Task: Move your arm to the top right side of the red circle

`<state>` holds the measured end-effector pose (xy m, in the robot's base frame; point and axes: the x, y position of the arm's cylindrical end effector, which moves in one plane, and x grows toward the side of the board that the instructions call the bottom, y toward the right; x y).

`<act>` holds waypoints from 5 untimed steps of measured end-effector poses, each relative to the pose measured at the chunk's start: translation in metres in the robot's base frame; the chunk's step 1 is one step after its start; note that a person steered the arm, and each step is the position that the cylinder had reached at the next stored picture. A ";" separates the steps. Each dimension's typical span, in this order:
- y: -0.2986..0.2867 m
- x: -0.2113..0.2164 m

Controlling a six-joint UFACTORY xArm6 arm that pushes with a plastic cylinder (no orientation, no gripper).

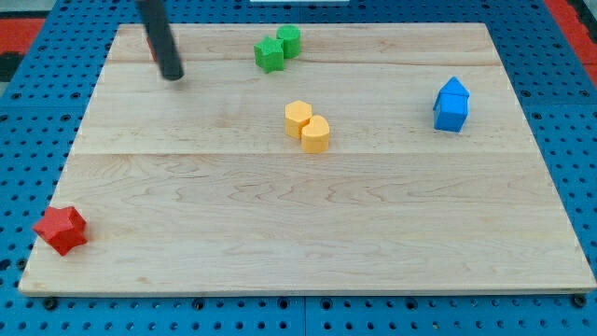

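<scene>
The red circle [151, 49] is almost fully hidden behind my rod near the view's top left; only a thin red sliver shows at the rod's left edge. My tip [172, 75] rests on the board just below and to the right of that sliver. A red star [62, 230] lies at the board's bottom left corner, far from the tip.
A green star [270, 54] and a green circle [289, 40] touch at the top middle. Two yellow blocks, a hexagon [298, 118] and a heart [315, 134], touch near the centre. Two blue blocks [451, 105] sit together at the right. The wooden board [298, 224] lies on a blue pegboard.
</scene>
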<state>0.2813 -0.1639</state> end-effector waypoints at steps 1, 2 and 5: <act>0.009 -0.046; 0.010 -0.053; 0.070 -0.089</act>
